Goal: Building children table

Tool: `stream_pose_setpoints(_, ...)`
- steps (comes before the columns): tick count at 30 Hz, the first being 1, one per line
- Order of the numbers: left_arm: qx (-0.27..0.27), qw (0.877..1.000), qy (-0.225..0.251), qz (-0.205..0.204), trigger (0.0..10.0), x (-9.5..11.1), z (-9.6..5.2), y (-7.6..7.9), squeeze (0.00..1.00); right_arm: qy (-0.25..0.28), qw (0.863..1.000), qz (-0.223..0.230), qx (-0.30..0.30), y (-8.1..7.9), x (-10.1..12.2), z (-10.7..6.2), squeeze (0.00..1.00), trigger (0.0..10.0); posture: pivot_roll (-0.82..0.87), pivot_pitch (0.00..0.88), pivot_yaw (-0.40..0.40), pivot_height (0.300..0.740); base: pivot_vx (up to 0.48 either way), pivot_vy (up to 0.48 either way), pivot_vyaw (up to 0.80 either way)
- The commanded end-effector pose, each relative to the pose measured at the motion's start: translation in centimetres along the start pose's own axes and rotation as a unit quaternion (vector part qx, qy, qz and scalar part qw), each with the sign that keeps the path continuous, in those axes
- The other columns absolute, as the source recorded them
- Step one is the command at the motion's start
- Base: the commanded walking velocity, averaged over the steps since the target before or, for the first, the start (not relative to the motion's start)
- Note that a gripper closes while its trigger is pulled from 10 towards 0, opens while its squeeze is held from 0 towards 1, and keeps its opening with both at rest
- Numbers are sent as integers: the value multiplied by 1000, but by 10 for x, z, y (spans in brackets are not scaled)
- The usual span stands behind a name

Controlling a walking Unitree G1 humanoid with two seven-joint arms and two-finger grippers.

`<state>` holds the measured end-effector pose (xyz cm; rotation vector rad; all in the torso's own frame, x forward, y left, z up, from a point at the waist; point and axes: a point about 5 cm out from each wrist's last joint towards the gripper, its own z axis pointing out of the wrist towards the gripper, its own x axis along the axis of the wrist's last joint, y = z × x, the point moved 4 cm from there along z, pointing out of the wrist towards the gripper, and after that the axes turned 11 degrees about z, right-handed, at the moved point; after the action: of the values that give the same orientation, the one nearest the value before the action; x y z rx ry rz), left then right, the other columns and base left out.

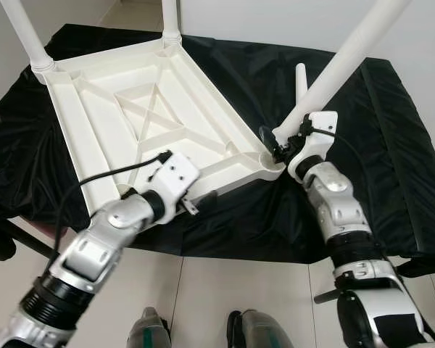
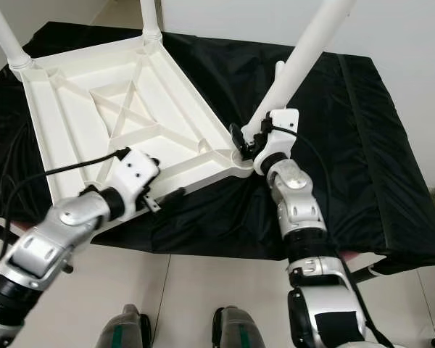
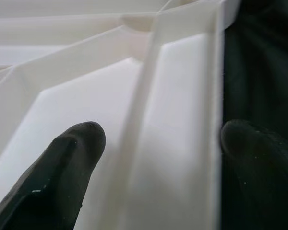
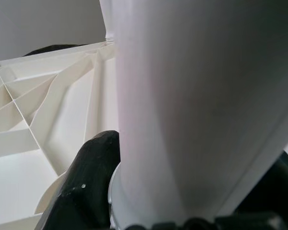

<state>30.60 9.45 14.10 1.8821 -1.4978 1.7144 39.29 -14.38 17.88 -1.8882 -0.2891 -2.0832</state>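
A white plastic tabletop (image 1: 109, 116) lies upside down on a black cloth, ribs facing up. Two white legs stand in its far corners, one at far left (image 1: 25, 36) and one at the far middle (image 1: 170, 18). My right gripper (image 1: 281, 147) is shut on the lower end of a third white leg (image 1: 344, 58), which leans away to the right with its foot at the near right corner socket (image 1: 270, 163). My left gripper (image 3: 161, 139) is open and straddles the tabletop's near rim (image 3: 213, 96), one finger (image 3: 72, 153) inside and the other on the cloth side.
The black cloth (image 1: 399, 152) covers the whole work surface and hangs over its front edge. Another white leg (image 1: 301, 80) lies on the cloth behind the held one. My own feet (image 1: 148, 332) stand on pale floor tiles below.
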Motion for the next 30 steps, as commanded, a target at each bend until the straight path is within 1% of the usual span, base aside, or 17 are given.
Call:
stream_pose_setpoints(1,4,1000,-4,8,10000,-3,-3,-8,1000,-7,1000,-8,17,-3,1,3,0,10000,-30,65,-22,740,0,0,0)
stream_pose_setpoints(2,16,1000,-9,15,10000,-5,-4,-18,1000,-12,999,-12,27,-5,2,3,0,10000,-32,64,-24,740,0,0,0)
stream_pose_setpoints(3,16,1000,-9,15,10000,-5,-4,-18,1000,-12,999,-12,27,-5,2,3,0,10000,-32,64,-24,740,0,0,0)
stream_pose_setpoints(4,31,999,-13,22,10000,-6,-6,-30,1000,-16,999,-19,38,-6,3,3,0,10000,-32,64,-24,740,0,0,0)
stream_pose_setpoints(5,49,998,-13,30,10000,-4,-8,-45,808,-23,998,-25,58,-10,3,3,0,10000,-32,64,-25,740,0,0,0)
stream_pose_setpoints(6,63,997,-10,34,10000,0,-10,-57,0,-29,996,-29,77,-13,3,2,0,10000,-35,61,-26,740,0,0,0)
stream_pose_setpoints(7,76,997,-5,34,10000,5,-10,-67,0,-35,995,-32,92,-16,2,2,0,10000,-36,62,-26,740,0,0,0)
stream_pose_setpoints(9,76,997,-5,34,10000,5,-10,-67,0,-35,995,-32,92,-16,2,2,0,10000,-36,62,-26,740,0,0,0)
stream_pose_setpoints(11,95,995,37,8,10000,28,-8,-86,0,-49,990,-45,123,-22,-1,-1,0,10000,-34,57,-33,740,0,0,0)
stream_pose_setpoints(13,96,994,56,-4,10000,37,-6,-91,0,-53,989,-48,131,-23,-2,-2,0,10000,-34,57,-33,740,0,0,0)
stream_pose_setpoints(14,90,993,81,-13,10000,50,-3,-93,0,-59,987,-44,141,-24,-3,-3,0,10000,-33,57,-34,740,0,0,0)
stream_pose_setpoints(15,90,993,81,-13,10000,50,-3,-93,0,-59,987,-44,141,-24,-3,-3,0,10000,-33,57,-34,740,0,0,0)
stream_pose_setpoints(17,71,989,131,-11,10000,81,9,-94,0,-67,982,-46,169,-31,-5,-6,0,10000,-35,53,-35,740,0,0,0)
stream_pose_setpoints(18,71,989,131,-11,10000,81,9,-94,0,-67,982,-46,169,-31,-5,-6,0,10000,-35,53,-35,740,0,0,0)
stream_pose_setpoints(21,56,983,175,-16,10000,112,23,-93,0,-66,977,-55,196,-37,-4,-8,0,10000,-38,52,-33,740,0,0,0)
stream_pose_setpoints(26,17,977,212,-19,10000,135,29,-88,0,-70,973,-55,214,-40,-4,-10,0,10000,-39,53,-34,740,0,0,0)
stream_pose_setpoints(30,-19,975,220,-21,10000,139,31,-84,0,-76,970,-56,225,-41,-6,-12,0,10000,-41,52,-29,740,0,0,0)
